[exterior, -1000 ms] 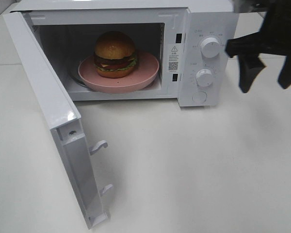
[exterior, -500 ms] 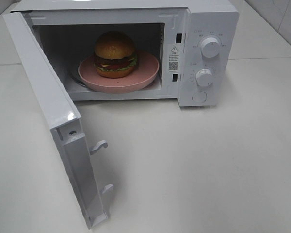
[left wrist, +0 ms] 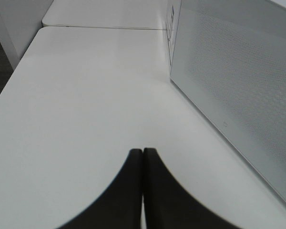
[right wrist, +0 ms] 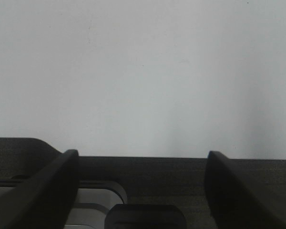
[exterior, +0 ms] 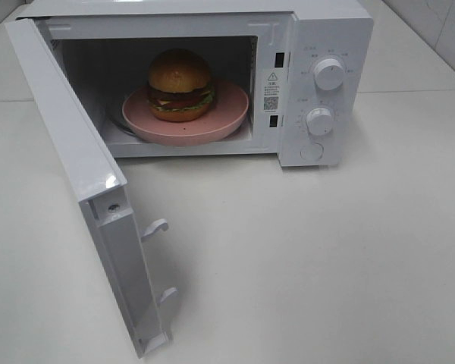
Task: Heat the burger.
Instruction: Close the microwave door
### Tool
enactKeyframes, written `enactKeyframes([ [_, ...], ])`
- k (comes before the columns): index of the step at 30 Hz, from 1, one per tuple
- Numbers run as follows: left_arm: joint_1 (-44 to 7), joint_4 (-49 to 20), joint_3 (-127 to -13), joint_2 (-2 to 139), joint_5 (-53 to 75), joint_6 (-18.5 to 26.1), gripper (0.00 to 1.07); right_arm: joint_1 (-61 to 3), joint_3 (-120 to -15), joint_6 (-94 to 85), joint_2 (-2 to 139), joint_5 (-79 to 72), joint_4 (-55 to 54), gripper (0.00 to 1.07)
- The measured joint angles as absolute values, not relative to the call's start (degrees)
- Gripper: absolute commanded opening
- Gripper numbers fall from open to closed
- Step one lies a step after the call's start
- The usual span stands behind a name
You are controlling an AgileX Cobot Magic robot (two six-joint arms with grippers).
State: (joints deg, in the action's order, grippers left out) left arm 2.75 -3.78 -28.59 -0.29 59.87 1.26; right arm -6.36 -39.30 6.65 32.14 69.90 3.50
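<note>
Surface (exterior: pixel 326 250): pale and plain, carrying the microwave; the stretch in front of the oven holds nothing else.
Microwave (exterior: pixel 326 30): white, at the back of the surface, cavity open to the front, control panel on its right side.
Door (exterior: pixel 68 144): swung fully out on the left hinge, two latch hooks (exterior: pixel 155 227) pointing into the room. Its perforated outer face (left wrist: pixel 238 86) fills one side of the left wrist view.
Plate (exterior: pixel 231 121): pink, round, sitting inside the cavity.
Burger (exterior: pixel 180 85): upright on the plate inside the oven, towards its left half, bun on top, layers showing.
Left pincer (left wrist: pixel 143 151): fingers pressed together, holding nothing, well above the surface just beside the door's outer face; out of the high camera's sight.
Right pincer (right wrist: pixel 142 160): jaws spread wide and empty, facing a plain pale surface; also out of the high camera's sight.
Upper knob (exterior: pixel 329 73) and lower knob (exterior: pixel 319 120): on the panel, neither touched.
Step in hand: loading looks done; the door is not yet closed, so heating cannot start.
Next move: judging by its place, the left pincer is best set to push on the door's outer face and swing it round until the hooks latch. After that a knob needs turning, which calls for the right pincer to close around it squarely.
</note>
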Motion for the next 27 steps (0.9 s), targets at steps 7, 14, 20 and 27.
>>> enactKeyframes([
  [7,2.75,-3.78,-28.59,-0.29,59.87,1.26,0.00,-6.36,-31.11,3.21,16.16,61.88,2.58,0.71],
  [14,2.75,-3.78,-28.59,-0.29,59.87,1.26,0.00,-6.36,-29.51,1.26,5.56,57.87,0.34,0.71],
  [20,2.75,-3.78,-28.59,-0.29,59.87,1.26,0.00,-6.36,-29.39,-0.40,-0.23,57.93,-0.97,0.71],
  [27,2.75,-3.78,-28.59,-0.29,59.87,1.26,0.00,-6.36,-29.22,-0.40,-0.34,57.93,-0.97,0.71],
])
